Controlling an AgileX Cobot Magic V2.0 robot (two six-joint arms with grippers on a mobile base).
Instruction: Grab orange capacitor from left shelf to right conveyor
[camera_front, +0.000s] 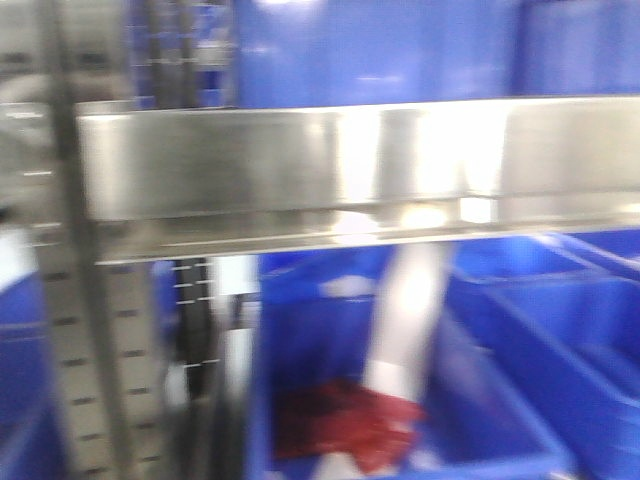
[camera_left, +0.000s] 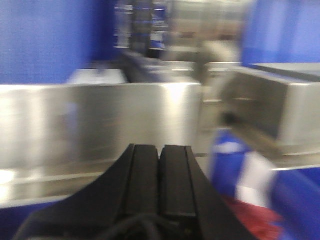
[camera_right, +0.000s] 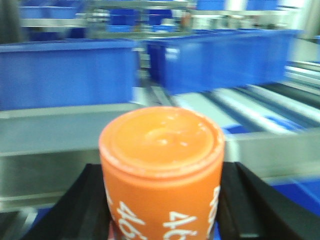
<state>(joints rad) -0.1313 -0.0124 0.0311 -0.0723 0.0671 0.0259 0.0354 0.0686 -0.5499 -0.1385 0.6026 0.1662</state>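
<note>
Three blurred views centre on the left shelf, a steel tier above blue bins; only the right wrist view shows the orange capacitor, upright before that shelf and clamped in the right tool. The left tool, pressed together on nothing, faces the shelf edge. Carry the capacitor level and clear of the shelf, as the conveyor seems out of view.
</note>
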